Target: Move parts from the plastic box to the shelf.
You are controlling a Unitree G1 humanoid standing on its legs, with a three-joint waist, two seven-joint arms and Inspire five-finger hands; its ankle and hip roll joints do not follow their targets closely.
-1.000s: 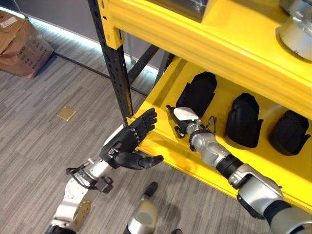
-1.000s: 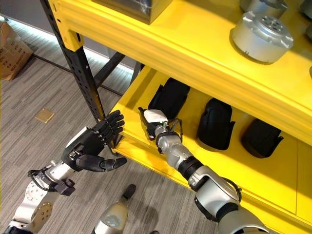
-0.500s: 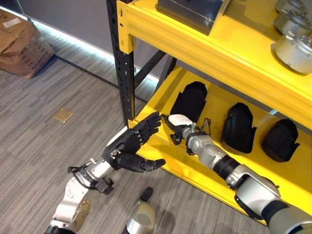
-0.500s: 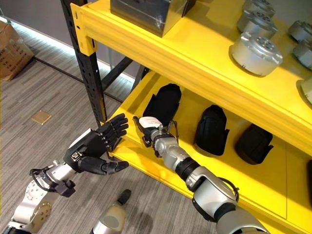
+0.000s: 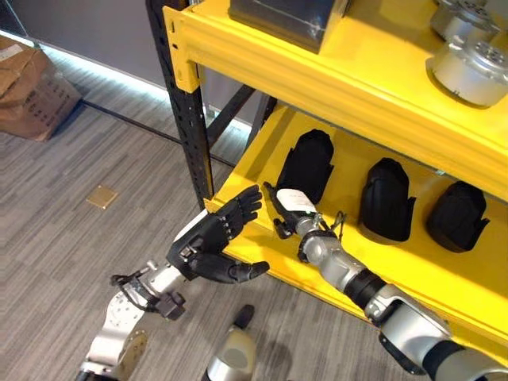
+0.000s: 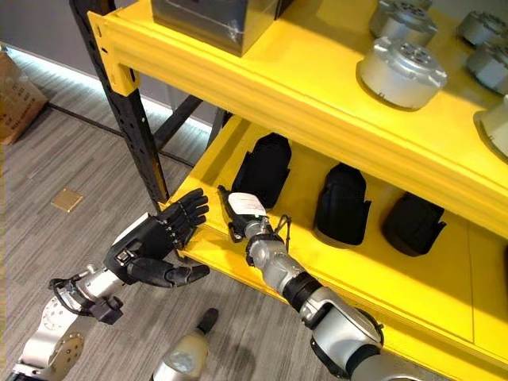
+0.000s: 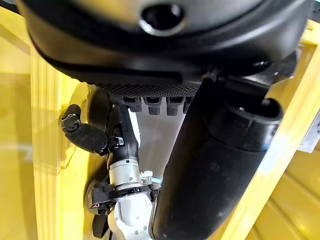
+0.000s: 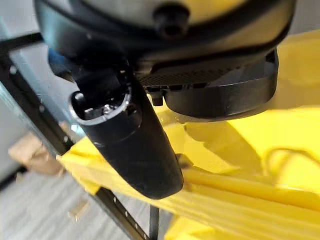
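Yellow steel dominates: a two-tier shelf (image 5: 333, 87) on a black upright post (image 5: 184, 127) over grey floor planks. On the lower tier three black moulded parts (image 5: 386, 198) stand in a row, well apart from one another. The right hand (image 5: 287, 208) reaches onto that tier just in front of the first black part (image 6: 262, 168), at about 9 o'clock in the row; whether it holds anything cannot be told, and its wrist view shows a dark thumb over yellow shelf edge with the fingers hidden. The left hand (image 5: 213, 238) hovers at the shelf's front lip, fingers straight and spread, empty. The left wrist view adds the right hand's thumb and wrist seen from the side. On the upper tier sit silver round housings (image 6: 401, 71) toward 1 o'clock and a grey metal block (image 6: 213, 20) at 11. A cardboard box (image 5: 32, 79) lies on the floor at 10 o'clock.
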